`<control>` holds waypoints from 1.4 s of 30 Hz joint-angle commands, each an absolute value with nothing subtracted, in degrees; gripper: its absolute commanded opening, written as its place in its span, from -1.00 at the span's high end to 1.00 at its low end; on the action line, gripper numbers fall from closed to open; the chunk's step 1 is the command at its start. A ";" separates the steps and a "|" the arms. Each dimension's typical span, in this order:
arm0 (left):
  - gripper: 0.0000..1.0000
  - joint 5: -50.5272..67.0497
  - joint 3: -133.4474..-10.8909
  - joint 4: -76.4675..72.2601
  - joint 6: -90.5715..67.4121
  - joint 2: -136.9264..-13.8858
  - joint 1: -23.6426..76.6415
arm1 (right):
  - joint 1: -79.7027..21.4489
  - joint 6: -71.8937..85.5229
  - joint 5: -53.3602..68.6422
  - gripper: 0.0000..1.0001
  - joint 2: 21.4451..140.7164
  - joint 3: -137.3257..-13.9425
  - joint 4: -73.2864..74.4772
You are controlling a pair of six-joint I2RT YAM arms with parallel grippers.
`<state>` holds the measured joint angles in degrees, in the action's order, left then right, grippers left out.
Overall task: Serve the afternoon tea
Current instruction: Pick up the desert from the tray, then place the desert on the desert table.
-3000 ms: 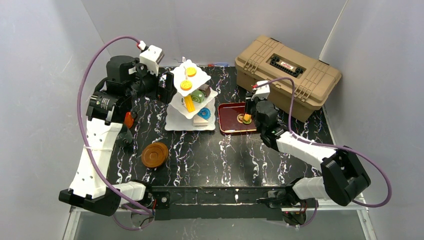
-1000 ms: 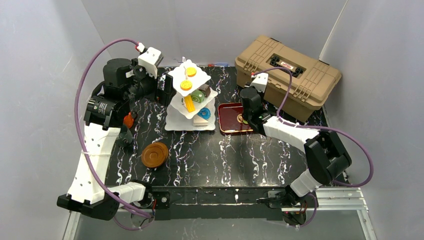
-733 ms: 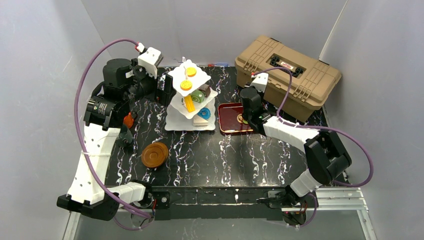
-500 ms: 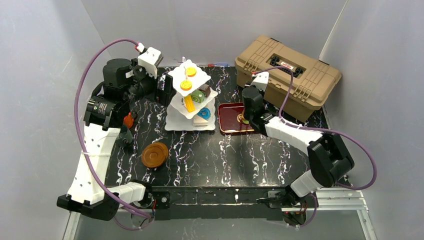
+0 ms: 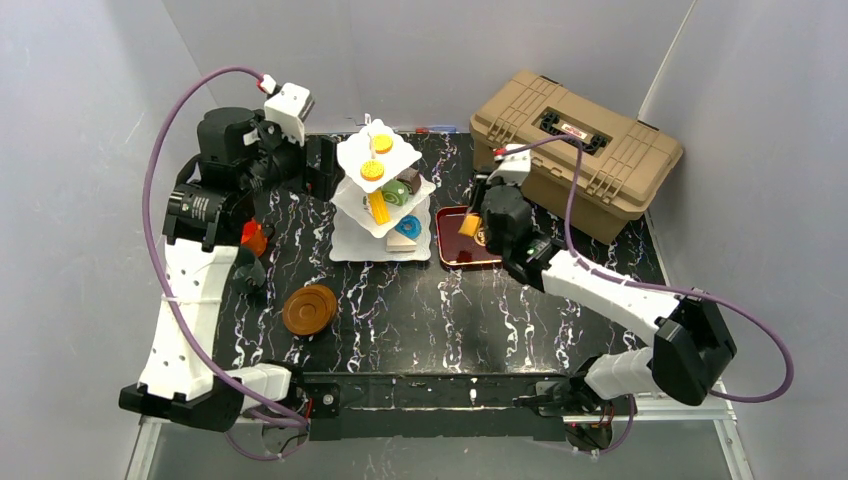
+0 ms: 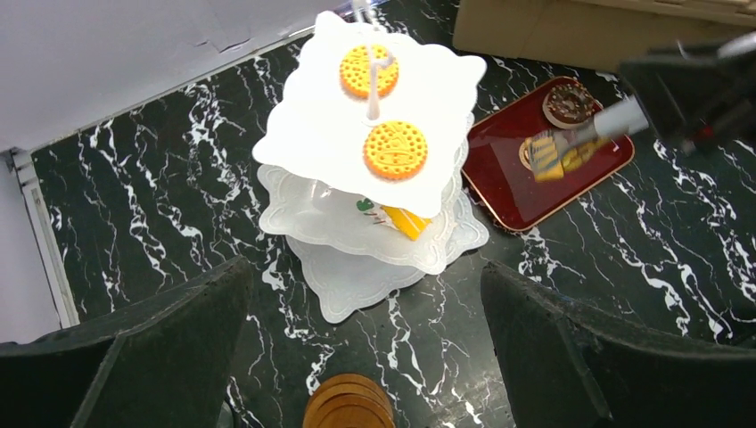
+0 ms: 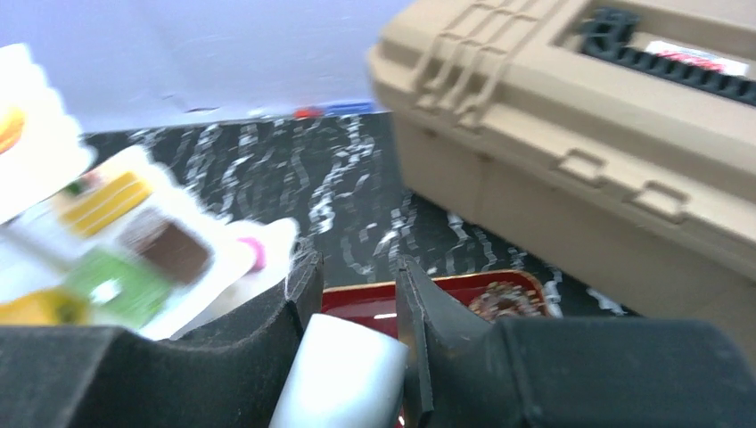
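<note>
1. Afternoon tea stand (image 6: 308, 125) sits at the back-middle of the table (image 5: 480, 320). It has three white tiers, with two orange cookies (image 6: 395, 150) on top and mixed sweets on the lower plates. The red tray (image 6: 513, 192) lies just beside it on the right, with a chocolate donut (image 6: 568, 104) on it.
2. Over on that side, the right gripper (image 7: 357, 267) is clamped around the tongs (image 6: 606, 123), and their tips pinch a yellow striped pastry (image 6: 543, 156) over the tray. I can't tell if it's fully clear of the tray floor.
3. Meanwhile the left gripper (image 6: 365, 272) hangs above the stand on its left side, fingers spread wide and holding nothing.
4. My read is that the step in hand is ferrying that pastry to the stand. The squeeze on the tongs should stay even, since easing off would probably drop the pastry.
5. I'd go up first, then sideways, so it clears the tray lip. The upper tiers overhang the lower ones, so I'd slide in level from the right toward a bare patch rather than dropping from above.
6. Go slow near the stand, because it looks tippy and a nudge could scatter everything. The elbow also needs to stay off the toolbox (image 5: 575, 150) behind it.
7. The brown saucers (image 5: 309, 309) and the orange cup (image 5: 257, 240) sit on the left, well apart from the stand, so there's plenty left to do.
</note>
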<state>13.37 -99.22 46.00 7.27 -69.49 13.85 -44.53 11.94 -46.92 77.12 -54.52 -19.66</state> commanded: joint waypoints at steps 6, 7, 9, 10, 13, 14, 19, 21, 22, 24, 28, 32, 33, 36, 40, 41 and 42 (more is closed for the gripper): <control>-0.96 18.36 -102.41 49.28 3.78 -72.46 6.95 | -60.99 10.72 -52.44 0.97 73.79 -52.89 -25.39; -0.96 18.63 -102.54 49.41 3.68 -72.51 6.68 | -62.35 10.72 -52.54 0.97 74.46 -53.16 -26.27; -0.96 18.93 -102.62 49.52 3.67 -72.56 6.35 | -64.68 10.32 -52.17 0.97 77.15 -54.41 -28.10; -0.96 19.02 -102.67 49.56 3.63 -72.59 6.15 | -65.63 10.02 -51.71 0.97 78.51 -55.23 -29.32; -0.96 19.24 -102.67 49.63 3.89 -72.46 5.63 | -67.71 8.59 -50.42 0.97 83.16 -57.61 -35.08; -0.96 19.29 -102.62 49.62 4.05 -72.38 5.48 | -68.02 8.01 -49.85 0.97 84.78 -58.44 -37.08; -0.96 19.59 -102.51 49.83 4.90 -71.82 5.03 | -69.00 6.13 -47.15 0.97 93.58 -63.49 -44.60; -0.96 19.68 -102.55 49.75 5.22 -71.50 4.80 | -69.51 4.67 -46.63 0.97 96.44 -64.55 -48.74; -0.96 19.76 -102.50 49.77 5.36 -71.35 4.71 | -69.71 3.89 -46.64 0.97 97.84 -65.13 -50.65; -0.96 19.84 -102.29 49.71 5.60 -71.14 4.59 | -69.95 2.66 -46.76 0.97 100.60 -66.69 -53.47; -0.96 20.27 -101.81 49.47 5.61 -70.69 4.37 | -70.13 -1.75 -47.27 0.97 106.54 -68.61 -60.56; -0.96 20.64 -101.38 49.13 6.11 -70.12 4.01 | -70.14 -4.77 -47.68 0.97 110.96 -69.90 -65.84; -0.96 20.65 -100.98 48.90 6.22 -69.84 3.96 | -70.14 -5.50 -47.86 0.97 111.91 -70.06 -67.35; -0.96 21.14 -99.97 48.72 6.27 -69.33 3.79 | -70.11 -8.54 -48.63 0.97 114.93 -71.41 -71.19; -0.96 21.82 -99.19 48.67 6.94 -68.78 3.61 | -70.21 -10.84 -49.30 0.97 115.87 -70.66 -75.57; -0.96 21.99 -98.99 48.62 7.04 -68.59 3.58 | -70.29 -10.93 -49.37 0.97 115.47 -70.14 -75.81; -0.96 22.11 -98.79 48.46 7.11 -68.43 3.52 | -70.45 -11.20 -49.53 0.97 115.04 -69.42 -76.19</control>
<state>20.23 -99.72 48.42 5.98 -70.24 4.16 -70.30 -7.75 -47.20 116.01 -69.04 -66.22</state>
